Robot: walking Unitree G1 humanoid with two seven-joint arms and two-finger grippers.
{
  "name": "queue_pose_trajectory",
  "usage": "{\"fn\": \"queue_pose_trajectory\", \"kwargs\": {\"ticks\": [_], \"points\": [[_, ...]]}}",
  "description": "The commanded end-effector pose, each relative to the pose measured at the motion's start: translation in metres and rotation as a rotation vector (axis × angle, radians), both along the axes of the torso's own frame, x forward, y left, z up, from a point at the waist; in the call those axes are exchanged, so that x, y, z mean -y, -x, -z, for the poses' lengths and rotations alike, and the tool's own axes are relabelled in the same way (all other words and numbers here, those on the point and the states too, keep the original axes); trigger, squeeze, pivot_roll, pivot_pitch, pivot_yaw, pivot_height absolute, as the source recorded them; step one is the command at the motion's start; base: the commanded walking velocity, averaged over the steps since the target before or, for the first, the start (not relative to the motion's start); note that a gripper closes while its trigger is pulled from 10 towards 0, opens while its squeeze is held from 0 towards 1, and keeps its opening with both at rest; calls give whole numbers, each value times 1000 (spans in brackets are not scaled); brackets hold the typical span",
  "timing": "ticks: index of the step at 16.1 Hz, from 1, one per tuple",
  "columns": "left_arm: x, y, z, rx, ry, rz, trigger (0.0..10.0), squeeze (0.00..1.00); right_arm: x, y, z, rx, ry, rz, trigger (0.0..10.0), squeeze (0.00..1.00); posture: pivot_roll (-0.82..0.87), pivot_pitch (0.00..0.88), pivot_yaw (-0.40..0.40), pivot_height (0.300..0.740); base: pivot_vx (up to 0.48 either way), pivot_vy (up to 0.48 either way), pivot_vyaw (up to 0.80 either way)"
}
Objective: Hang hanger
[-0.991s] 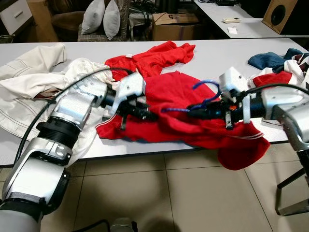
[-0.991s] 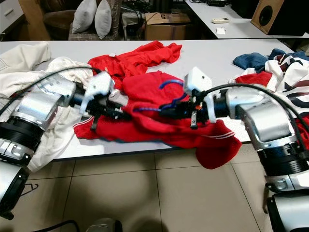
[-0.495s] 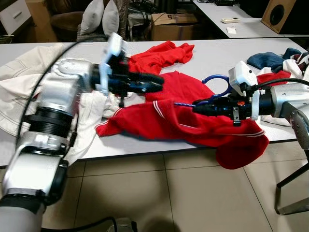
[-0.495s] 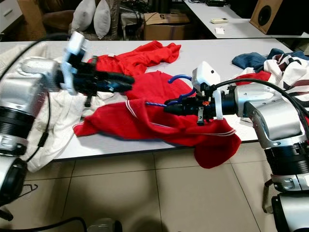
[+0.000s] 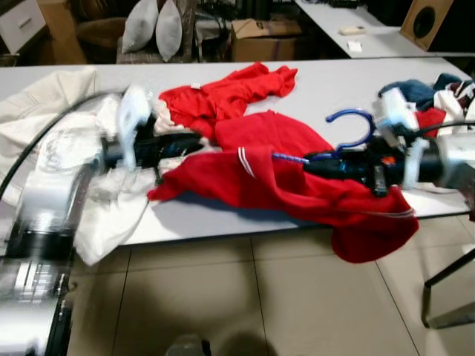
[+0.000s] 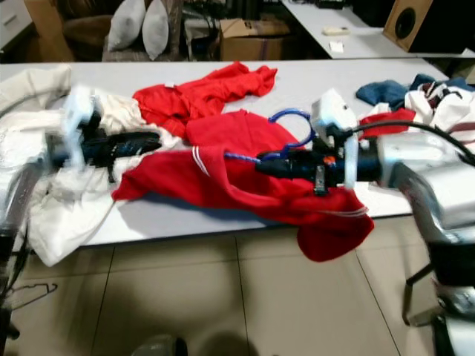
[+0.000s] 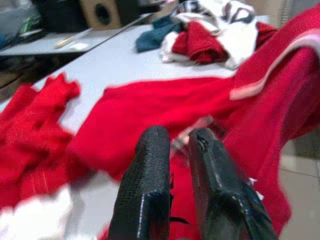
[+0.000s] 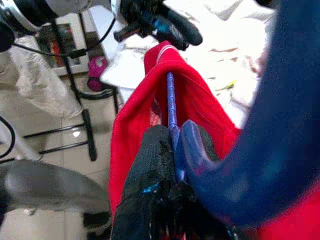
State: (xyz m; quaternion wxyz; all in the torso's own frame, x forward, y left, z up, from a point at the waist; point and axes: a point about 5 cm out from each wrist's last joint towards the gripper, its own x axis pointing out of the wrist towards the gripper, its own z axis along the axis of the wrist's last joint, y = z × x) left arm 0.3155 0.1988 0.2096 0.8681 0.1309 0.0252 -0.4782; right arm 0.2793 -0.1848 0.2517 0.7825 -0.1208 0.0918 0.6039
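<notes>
Two silver arms reach over a long grey surface (image 5: 334, 81) strewn with clothing. Right pincer (image 5: 315, 159): its black fingers are clamped together on the blue hanger (image 5: 349, 133), gripping it where the shoulder bar meets the hook; the right wrist view shows the thin blue bar (image 8: 171, 105) running from between the fingertips (image 8: 155, 150) into the cloth. Hanger: held above the near edge of the surface, hook curving upward and free of the cloth, one arm of it threaded into the red shirt (image 5: 297, 185). Red shirt: draped partly on the surface, with its lower portion hanging over the near edge toward the tiled floor (image 5: 245, 297); a white stripe (image 5: 243, 162) marks its raised collar or cuff, just beside the hanger's exposed bar. Left pincer (image 5: 194, 142): blurred by motion in the head views, it is level with the surface, pointing toward the red shirt's left side and apart from it; in the left wrist view its two fingers (image 7: 145, 190) stand nearly together with a narrow gap and nothing between them.

Other items on the surface: a second red garment (image 5: 223, 96) lying farther back, touching the first; a cream-white jacket (image 5: 44, 111) at the robot's left, spilling over the edge; a blue garment (image 5: 404, 90) and a red-and-white striped one (image 6: 445, 100) at the far right. Behind the surface: two grey cushions (image 5: 152, 30), a cardboard box (image 5: 263, 37), and another table (image 5: 371, 37).
</notes>
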Motion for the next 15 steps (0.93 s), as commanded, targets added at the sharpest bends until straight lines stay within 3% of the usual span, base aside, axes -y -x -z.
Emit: {"fn": "queue_pose_trajectory", "kwargs": {"ticks": [1, 4, 5, 8, 15], "points": [[3, 8, 1, 10, 15, -47, 10000, 0, -2, 10, -6, 10, -4, -14, 0, 0, 62, 0, -15, 740, 0, 0, 0], [3, 29, 36, -39, -43, -130, 10000, 0, -8, 26, 10, -56, 12, -52, 0, 0, 75, 0, -32, 740, 0, 0, 0], [4, 30, 40, -44, -53, -137, 10000, 0, -10, 27, 13, -66, 12, -55, 0, 0, 75, 0, -34, 740, 0, 0, 0], [12, 32, 41, -63, -54, -144, 10000, 0, -14, 34, 34, -115, 45, -39, 0, 0, 74, 0, -26, 740, 0, 0, 0], [18, 38, 45, -88, -80, -116, 10000, 0, -12, 36, 44, -134, 71, -19, 0, 0, 85, 0, -25, 740, 0, 0, 0]]}}
